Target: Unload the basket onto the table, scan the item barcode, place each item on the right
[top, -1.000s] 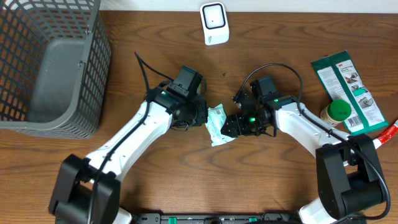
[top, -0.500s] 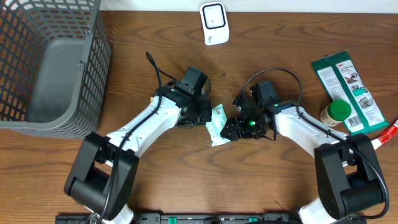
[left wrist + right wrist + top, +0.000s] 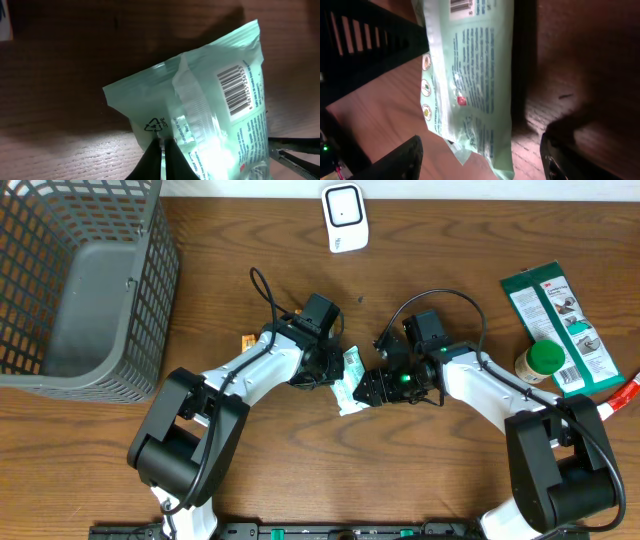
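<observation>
A mint-green tissue pack (image 3: 351, 372) lies at the table's middle between my two grippers. Its barcode (image 3: 235, 88) faces up near one end and shows in the left wrist view; the barcode (image 3: 460, 4) also shows at the top edge of the right wrist view. My left gripper (image 3: 334, 366) is shut, pressing on the pack's film (image 3: 165, 125) by the recycling mark. My right gripper (image 3: 485, 160) is open, its fingers standing either side of the pack's (image 3: 470, 75) other end. The white scanner (image 3: 343, 217) stands at the far edge, apart from the pack.
A grey mesh basket (image 3: 60, 220) fills the far left. At the right lie a green flat packet (image 3: 553, 310), a green-lidded bottle (image 3: 544, 359) and a red item (image 3: 622, 394) at the edge. A small orange object (image 3: 245, 340) sits beside the left arm.
The left arm has swung its elbow and base end rightward while its gripper stayed at the pack and came down and slightly right. The pack's left end shifted slightly. The right arm held still.
</observation>
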You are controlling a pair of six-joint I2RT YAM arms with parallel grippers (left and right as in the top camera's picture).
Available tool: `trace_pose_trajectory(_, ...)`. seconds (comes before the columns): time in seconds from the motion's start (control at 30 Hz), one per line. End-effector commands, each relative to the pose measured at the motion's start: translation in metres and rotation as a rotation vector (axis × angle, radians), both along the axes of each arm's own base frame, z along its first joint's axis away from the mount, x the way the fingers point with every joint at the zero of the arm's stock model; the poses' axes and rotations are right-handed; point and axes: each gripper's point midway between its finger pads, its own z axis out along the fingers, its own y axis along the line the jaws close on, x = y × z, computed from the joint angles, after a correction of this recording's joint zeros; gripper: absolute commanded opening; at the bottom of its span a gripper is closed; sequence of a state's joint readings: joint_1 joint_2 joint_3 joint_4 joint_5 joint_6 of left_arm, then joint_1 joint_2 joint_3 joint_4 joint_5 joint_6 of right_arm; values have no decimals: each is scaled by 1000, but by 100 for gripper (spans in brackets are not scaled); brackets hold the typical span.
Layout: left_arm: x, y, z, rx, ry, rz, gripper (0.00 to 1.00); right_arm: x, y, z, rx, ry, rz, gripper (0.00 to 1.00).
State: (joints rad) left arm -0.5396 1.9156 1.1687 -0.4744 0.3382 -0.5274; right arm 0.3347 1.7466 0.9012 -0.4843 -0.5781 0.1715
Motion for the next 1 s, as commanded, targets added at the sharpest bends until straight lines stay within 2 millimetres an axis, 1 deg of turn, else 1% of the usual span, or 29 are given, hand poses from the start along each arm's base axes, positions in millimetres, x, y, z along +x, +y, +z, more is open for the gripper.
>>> trace_pose_trajectory(0.0,-5,8,-17,50,30,10,7,-4,3,2,47,12,0,70)
trace_pose_trajectory(0.27,-5,9,-18,58,29,11,8,-4,10,-2,107,18,-48,68)
trace_pose_trajectory(0.43,-8,11,-21,62,36,11,8,-6,21,2,215,0,-39,67)
trace_pose_trajectory(0.53,-8,11,-21,63,37,11,7,-7,24,3,244,-9,-30,66)
trace_pose_trajectory(0.67,-8,11,-21,63,37,11,8,-10,31,11,303,-5,-4,57)
trace_pose_trajectory(0.8,-8,12,-21,69,34,13,7,-13,34,15,329,4,7,40)
trace_pose_trajectory(0.87,-8,12,-21,69,34,13,7,-13,34,14,329,5,7,38)
trace_pose_trajectory(0.97,-7,12,-21,68,33,13,8,-13,34,14,328,4,7,38)
